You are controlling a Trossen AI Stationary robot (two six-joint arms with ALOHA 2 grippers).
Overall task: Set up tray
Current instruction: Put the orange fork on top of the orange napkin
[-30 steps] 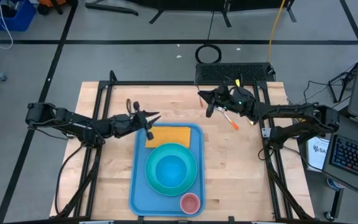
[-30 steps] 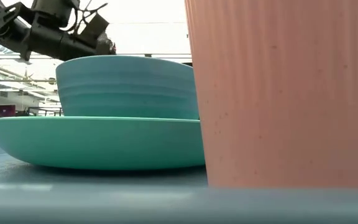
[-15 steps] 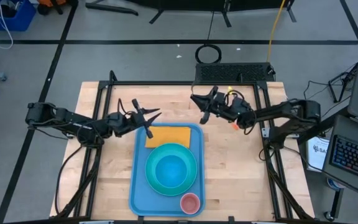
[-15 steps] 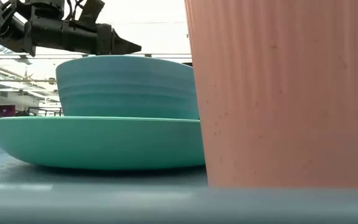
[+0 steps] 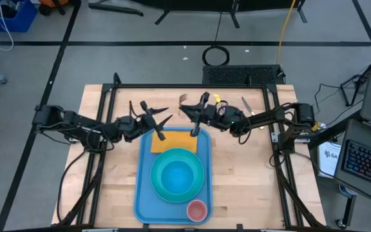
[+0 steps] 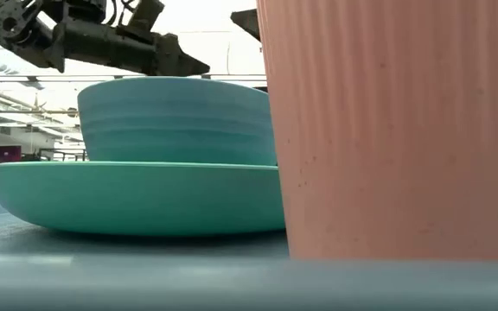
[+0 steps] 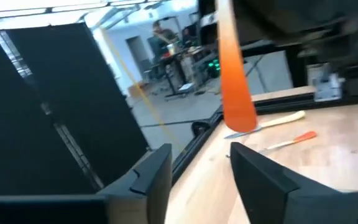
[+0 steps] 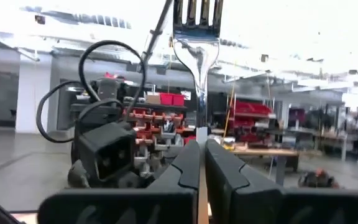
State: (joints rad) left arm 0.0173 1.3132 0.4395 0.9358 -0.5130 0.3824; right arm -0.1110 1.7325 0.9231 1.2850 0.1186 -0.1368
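The light-blue tray (image 5: 142, 193) lies in the middle of the table. It carries an orange-yellow napkin (image 5: 172, 140) at its far end, a turquoise plate (image 5: 161, 188) with a bowl (image 5: 177, 174) on it, and a pink cup (image 5: 197, 209) at its near end. My right gripper (image 5: 196, 120) hangs over the napkin's far right corner, shut on a fork (image 8: 197, 18) with an orange handle (image 7: 235, 93). My left gripper (image 5: 156, 121) stands open over the tray's far left corner with nothing between its fingers (image 7: 154, 174). My right gripper pinches the fork between its two fingers at the base of the metal neck (image 8: 199, 127), where the handle begins. It comes from the table's right, about level. The fork is lifted clear, tines (image 5: 183, 98) up and leaning toward the far edge, handle hanging below.
Two more utensils lie on the bare wood right of the tray's far end, one cream-handled (image 7: 272, 121), one orange-handled (image 7: 291, 140). In the low view the cup (image 6: 396, 130) fills the right half and hides what stands behind it. The black frame rails (image 5: 108, 103) border the table.
My right gripper has travelled toward the table's left with the fork, from the bare wood on the right to the tray's far end, tipping upward as it went. My left gripper has shifted a little toward the right and up.
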